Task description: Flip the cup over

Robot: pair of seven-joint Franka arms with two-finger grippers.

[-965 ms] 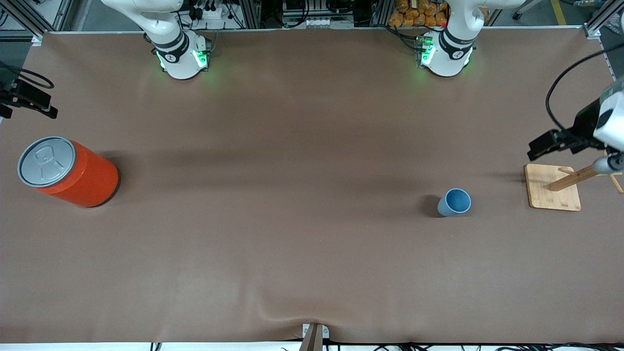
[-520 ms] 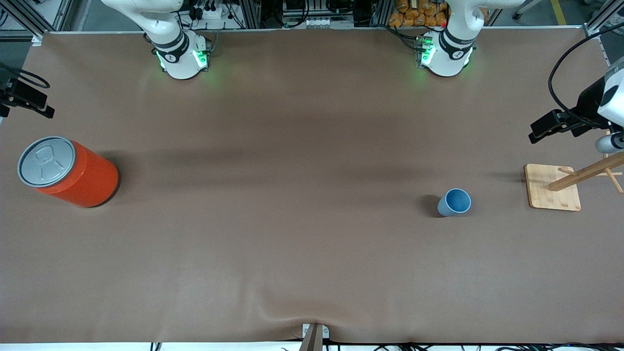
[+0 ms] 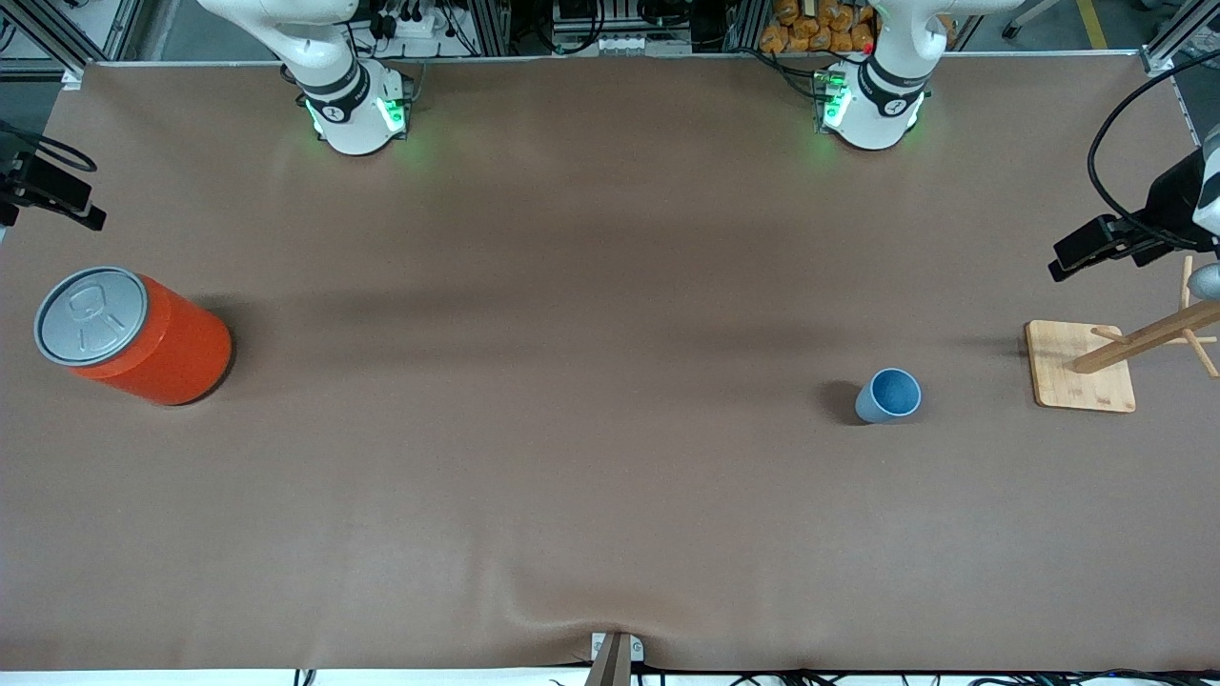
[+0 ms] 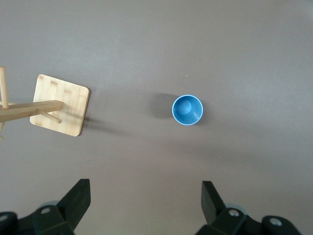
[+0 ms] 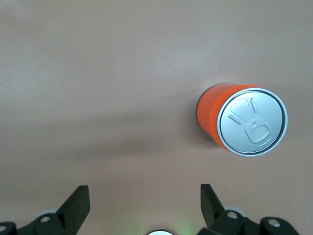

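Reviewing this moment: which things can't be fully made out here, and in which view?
- Left gripper: front view's edge cuts it off; the left wrist view shows its open fingers only.
- Right gripper: partly cut off by the front view's edge; fingers open in the right wrist view.
- Wooden stand: its pegged post runs off the front view's edge; also cropped in the left wrist view.
- Can: side lettering, if any, not visible.
- Cup: upright, base unseen.

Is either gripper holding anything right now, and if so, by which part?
Nothing is held. The left gripper is open, high above the cup, which stands mouth up on the table. The right gripper is open and empty, above the orange can.
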